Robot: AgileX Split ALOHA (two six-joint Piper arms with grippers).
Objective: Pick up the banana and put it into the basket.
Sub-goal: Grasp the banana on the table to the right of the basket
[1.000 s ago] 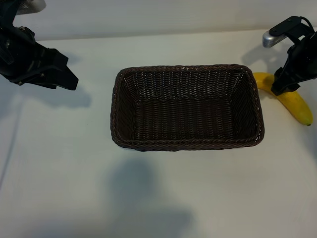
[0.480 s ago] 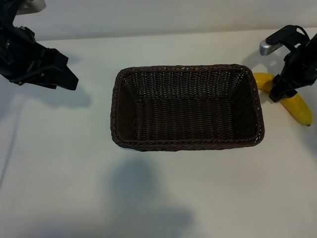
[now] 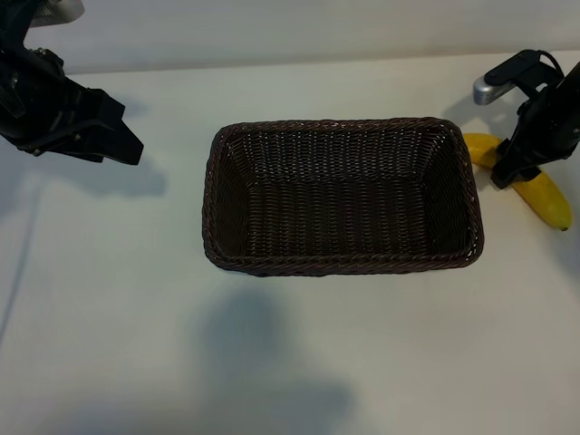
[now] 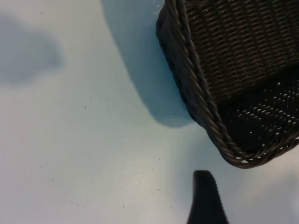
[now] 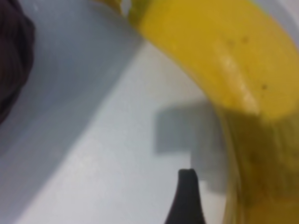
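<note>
Right claw (image 3: 509, 174) hangs low over the banana (image 3: 542, 193), pointing steeply down at the fruit's middle, with its fingers spread wide and nothing held between them. In the exterior view the claw's dark body covers part of the banana, so whether a fingertip touches the peel cannot be told. From the right wrist view the banana (image 5: 224, 65) fills the frame right beside one dark fingertip (image 5: 186, 196); the second finger is out of that picture, and the fruit's ends are cut off or blurred.

Lying on the white tabletop (image 3: 362, 362), the banana has its stem end reaching from under the claw toward the basket (image 3: 343, 263) and its far end just inside the picture's edge. The dark brown wicker basket stands just beside the right claw, on the side toward the other arm, close to the banana's stem end, and nothing lies in it.

Left claw (image 3: 122, 145) hovers well away on the basket's far side, also spread wide and holding nothing. Its wrist view shows a single fingertip (image 4: 205, 200) above bare tabletop, with one rounded corner of the basket (image 4: 196, 98) nearby; the rest of the basket is cut off.

No brand, label or writing can be read on any object.
</note>
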